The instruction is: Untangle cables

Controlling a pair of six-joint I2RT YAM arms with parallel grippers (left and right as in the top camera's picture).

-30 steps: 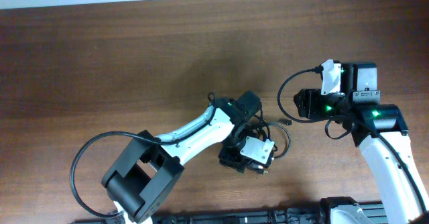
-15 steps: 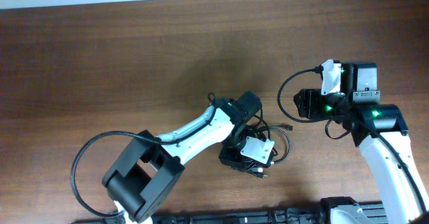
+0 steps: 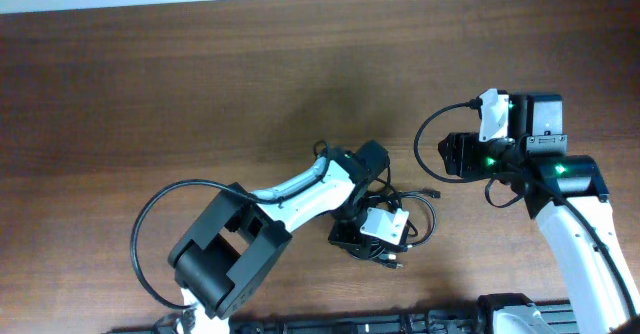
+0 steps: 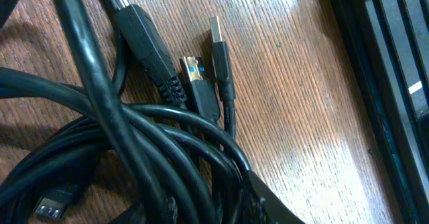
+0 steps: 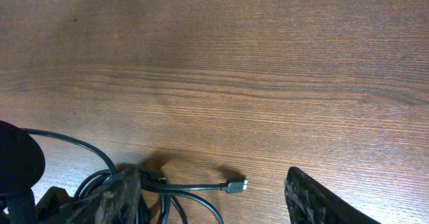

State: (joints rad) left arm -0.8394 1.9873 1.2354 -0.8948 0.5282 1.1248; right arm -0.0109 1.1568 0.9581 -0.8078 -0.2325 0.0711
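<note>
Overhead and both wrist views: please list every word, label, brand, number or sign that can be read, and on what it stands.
None can be read.
The plugs of the cables show no print.
The white patch on the black rail beside them is too small to read.

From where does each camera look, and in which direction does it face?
Overhead: above the table, facing straight down; shows the left arm, right arm and cable tangle.
Left wrist: close over the tangle, facing down at USB plugs; seemingly one own finger at the bottom.
Right wrist: farther off, facing obliquely down at wood and tangle; both own fingers along the bottom.
Shared: all three see the tangle.
</note>
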